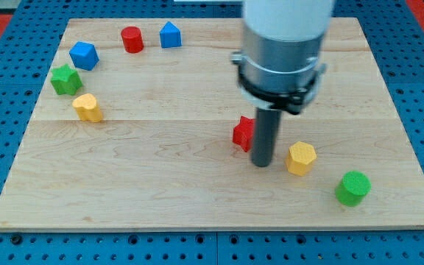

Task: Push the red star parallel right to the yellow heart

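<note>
The red star (243,133) lies near the middle of the wooden board, partly hidden behind my rod. My tip (261,164) rests on the board just right of and below the red star, touching or nearly touching it. The yellow heart (87,107) sits far off at the view's left. A yellow hexagon (301,158) lies just right of my tip.
A green star (65,79), a blue cube (84,55), a red cylinder (132,39) and a blue triangular block (170,34) curve along the view's top left. A green cylinder (353,188) sits at the bottom right. The board's edge (219,224) runs along the bottom.
</note>
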### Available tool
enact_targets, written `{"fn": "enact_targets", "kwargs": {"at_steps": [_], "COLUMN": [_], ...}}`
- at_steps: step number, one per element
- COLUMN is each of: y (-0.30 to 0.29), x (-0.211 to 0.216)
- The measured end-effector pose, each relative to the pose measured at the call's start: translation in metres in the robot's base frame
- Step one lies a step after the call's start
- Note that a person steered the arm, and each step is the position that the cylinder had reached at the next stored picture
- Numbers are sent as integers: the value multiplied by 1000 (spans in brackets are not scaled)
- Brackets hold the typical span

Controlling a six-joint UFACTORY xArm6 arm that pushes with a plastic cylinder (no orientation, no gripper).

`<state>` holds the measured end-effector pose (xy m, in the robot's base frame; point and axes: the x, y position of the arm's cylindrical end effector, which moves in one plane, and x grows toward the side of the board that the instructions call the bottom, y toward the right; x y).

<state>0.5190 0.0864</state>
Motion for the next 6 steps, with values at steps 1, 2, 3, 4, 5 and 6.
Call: {"fn": "enact_targets", "kwargs": {"at_steps": [1,2,3,4,5,6], "y": [23,15,-23,-26,-21,-46], "x": [-30,-38,-29,7,-8,-52]}}
